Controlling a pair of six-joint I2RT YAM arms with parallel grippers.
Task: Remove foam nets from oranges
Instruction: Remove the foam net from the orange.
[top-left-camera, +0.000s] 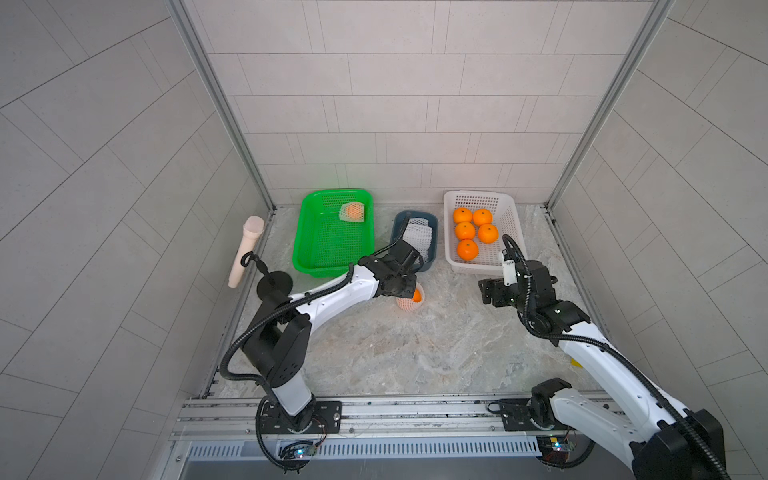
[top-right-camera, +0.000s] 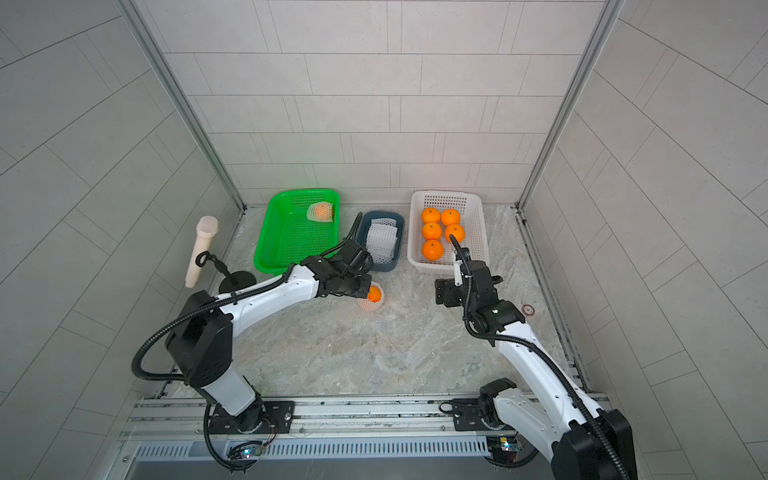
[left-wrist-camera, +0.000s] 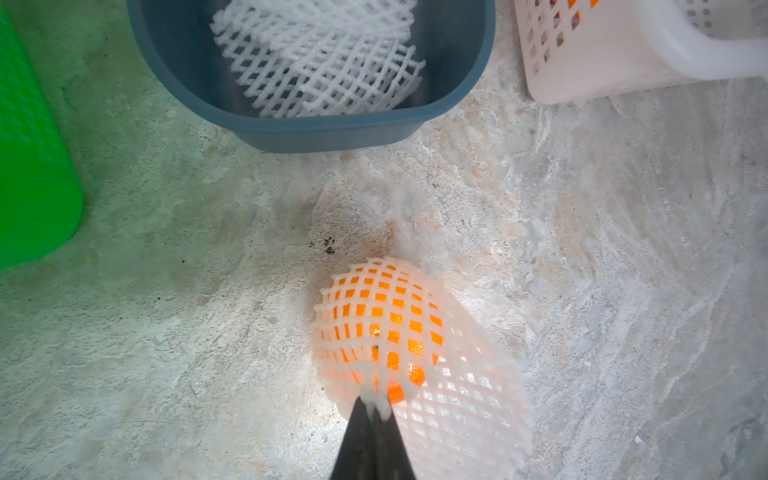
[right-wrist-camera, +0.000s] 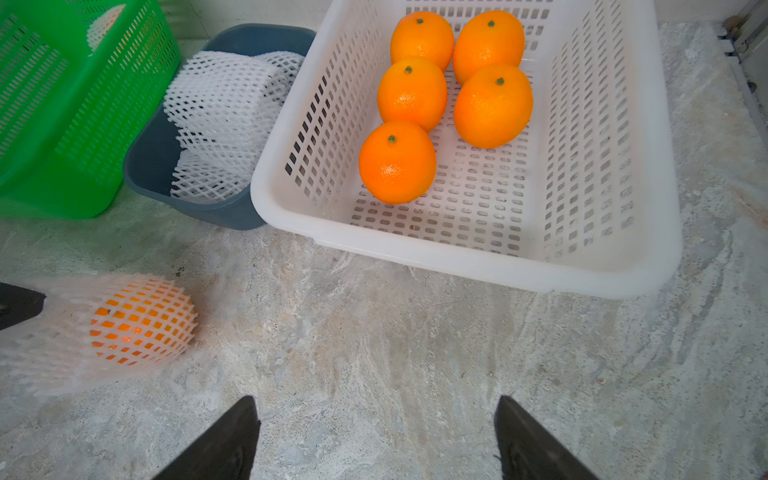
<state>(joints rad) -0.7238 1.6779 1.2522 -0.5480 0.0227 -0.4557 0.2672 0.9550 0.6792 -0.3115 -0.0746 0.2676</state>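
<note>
1. The left fingers (left-wrist-camera: 370, 436) are closed and pinch the edge of a foam net (left-wrist-camera: 457, 407) – this net is wrapped around one orange (left-wrist-camera: 382, 332), which shows through the holes
2. The orange in its net is down at the counter (left-wrist-camera: 166, 332), just in front of the blue tub (left-wrist-camera: 332, 133); I cannot tell if it rests there or is lifted a little
3. The right fingers (right-wrist-camera: 224, 440) stand wide apart and hold nothing – they are above the bare counter, in front of the white basket (right-wrist-camera: 457, 266) and well apart from the netted orange
4. In the white basket lie five bare oranges (right-wrist-camera: 397, 162), close together
5. The blue tub holds a pile of flat empty nets (left-wrist-camera: 320, 62)
6. The green basket (top-left-camera: 320, 249) has one more wrapped orange (top-left-camera: 352, 212) in a far corner
</note>
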